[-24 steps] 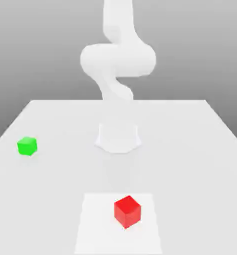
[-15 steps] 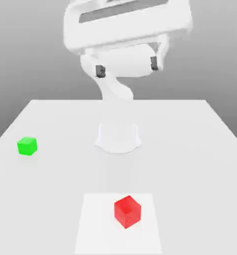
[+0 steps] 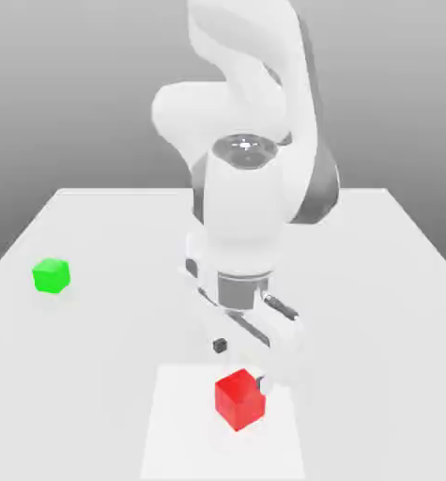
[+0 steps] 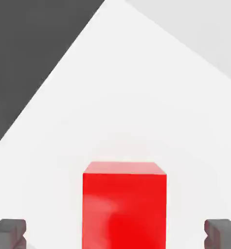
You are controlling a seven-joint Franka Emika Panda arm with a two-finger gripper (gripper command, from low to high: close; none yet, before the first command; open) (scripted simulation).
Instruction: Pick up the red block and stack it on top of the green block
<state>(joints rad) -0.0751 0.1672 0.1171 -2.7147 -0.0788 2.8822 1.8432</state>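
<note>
Red block [image 3: 239,398] is my target, but reading the exterior view from its left I meet the green block [image 3: 52,275] first: it sits alone on the white table [image 3: 376,310] at about 9 o'clock from the arm's base, well apart from everything else, upright and flat on the surface. Moving toward the middle, I see the white arm [image 3: 250,202] folded forward and down over the table, its wrist pointing at the surface. Below it hangs the gripper [image 3: 239,363], with 2 dark fingertips [image 3: 220,346] held wide apart; I read the jaws as fully spread and holding nothing. The red block rests at roughly 6 o'clock from the base, on a paler square patch [image 3: 179,432] of the table, turned so 1 corner faces the camera. The gripper is just above it, 1 fingertip on either side of the cube's upper part; I cannot tell from this angle whether either pad touches it.

From the hand view, I see the red block [image 4: 124,206] centred between the 2 grey fingertips [image 4: 8,233], with clear white table showing on both sides, so the pads stand apart from the cube's faces.
</note>
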